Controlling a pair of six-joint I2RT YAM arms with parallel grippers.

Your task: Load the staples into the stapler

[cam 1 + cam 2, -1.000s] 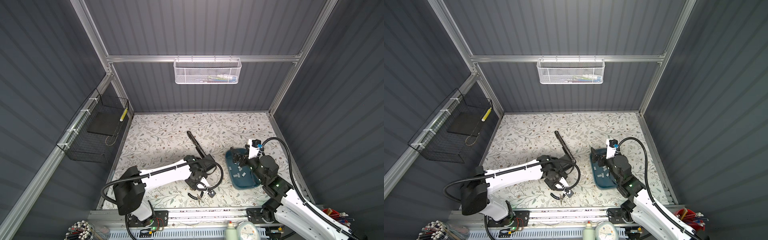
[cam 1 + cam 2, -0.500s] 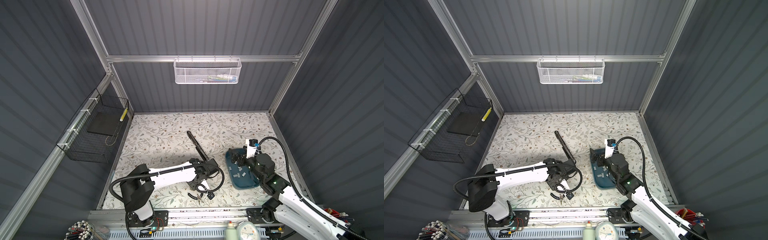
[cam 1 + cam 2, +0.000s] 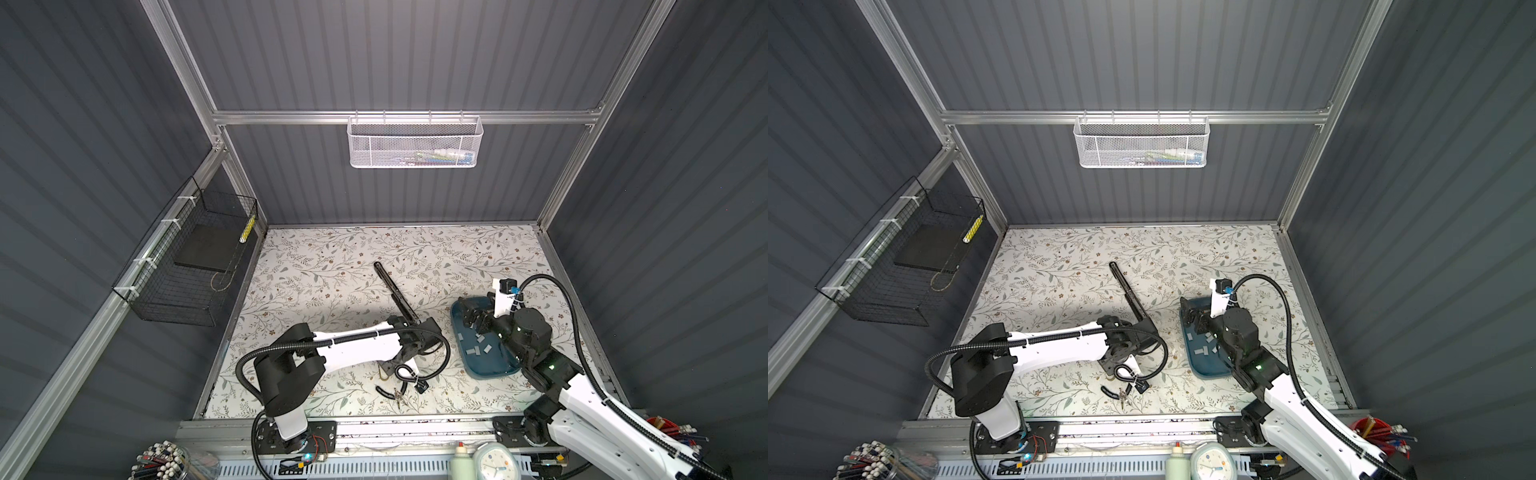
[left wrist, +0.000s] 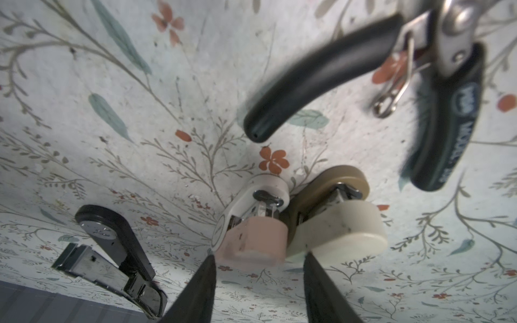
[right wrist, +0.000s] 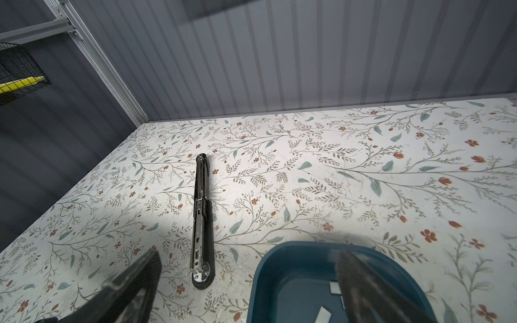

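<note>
Staples [image 3: 477,350], small silver-grey metal strips, lie in blue plastic tray [image 3: 494,366] under wide-open empty right gripper [image 5: 249,256]; left gripper [image 4: 258,263] has sunk beside long black stapler [image 3: 392,289], finger state unclear, nothing loaded yet.

Robotics lab test cell. Grey ribbed wall panels [image 3: 374,62] in aluminium frame [image 3: 407,117] box in small bench [image 3: 332,257] with floral covering. Left arm [image 3: 357,343] and right arm [image 3: 590,399] bolted to metal rail [image 3: 415,428] at front edge, cables exposed. White mesh basket [image 3: 415,143] and black wire basket [image 3: 187,266] hang on walls. Clock [image 3: 496,461] and marker jar [image 3: 160,459] at front.
</note>
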